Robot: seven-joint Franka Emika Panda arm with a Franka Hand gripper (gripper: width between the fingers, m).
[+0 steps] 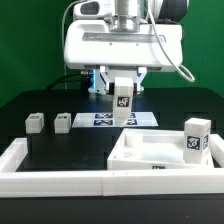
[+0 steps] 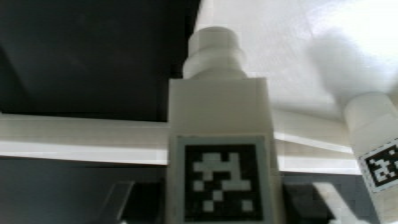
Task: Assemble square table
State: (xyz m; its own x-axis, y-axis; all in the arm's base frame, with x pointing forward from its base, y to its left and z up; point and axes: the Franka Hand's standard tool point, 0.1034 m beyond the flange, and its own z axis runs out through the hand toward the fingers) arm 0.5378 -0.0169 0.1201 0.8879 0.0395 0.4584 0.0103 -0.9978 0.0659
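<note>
At the front edge of the surface, toward the exterior view's right, the square table top (image 1: 150,158) lies flat just behind the white rim bar (image 1: 50,170). One leg (image 1: 195,138) stands upright on its near corner at the exterior view's right and seems to be already mounted there. Further back, toward the exterior view's left, two loose legs (image 1: 36,122) (image 1: 63,121) wait on the black surface (image 1: 60,140), near to each other. To their right in the exterior view lies the marker board (image 1: 100,121). Over this board hangs the gripper (image 1: 122,92), clenched on the second leg (image 1: 122,105), which it carries upright in the air; in the wrist view the threaded peg (image 2: 215,55) of this leg points down.

I judge that the step in hand is the transport of the second leg to the top. The next move calls for bringing the peg exactly over a free corner hole, keeping the leg vertical, then lowering and turning it in.
</note>
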